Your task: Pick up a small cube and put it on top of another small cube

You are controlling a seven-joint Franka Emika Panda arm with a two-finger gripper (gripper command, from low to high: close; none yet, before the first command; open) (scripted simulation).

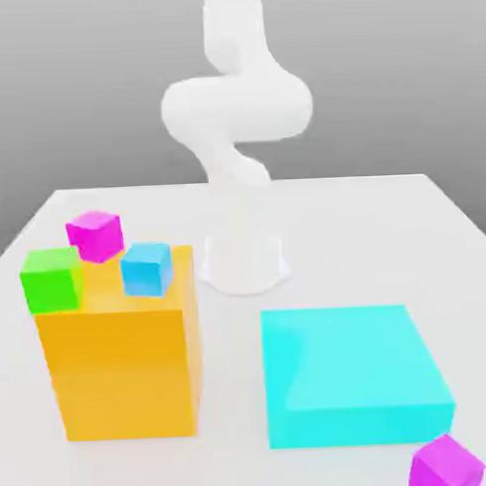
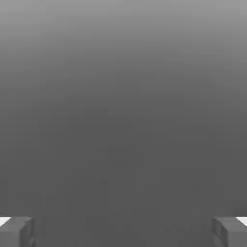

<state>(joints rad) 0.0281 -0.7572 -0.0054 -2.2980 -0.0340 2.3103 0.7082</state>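
- The arm (image 1: pixel 237 118) stands folded up over its base at the far side of the white counter (image 1: pixel 365 222), well apart from every block.
- In the hand view the gripper (image 2: pixel 123 231) looks out on plain grey background; one fingertip (image 2: pixel 17 231) sits at each lower corner of that picture, so the jaws are spread wide with nothing between them.
- One small magenta cube (image 1: pixel 94 236) sits on the far corner of the tall orange block (image 1: pixel 123 362), at the exterior view's left. A green cube (image 1: pixel 52 279) and a light-blue cube (image 1: pixel 147 268) share that top, both just beside it.
- The other magenta cube (image 1: pixel 446 464) lies on the counter at the exterior view's near right, just beside the front corner of the flat cyan block (image 1: pixel 352 376).
- The two magenta cubes are well apart, with the cyan block between them.
- My reading is that the task is at its very start: no cube is held, and the hand has not yet gone towards either.
- The next move calls for choosing a cube, bringing the spread jaws down over it and closing on two opposite faces.
- The counter cube looks the easier pick, since it has free room on most sides; the one on the orange block is crowded by its green and blue neighbours.
- Stacking onto that crowded cube would need a careful, straight descent.
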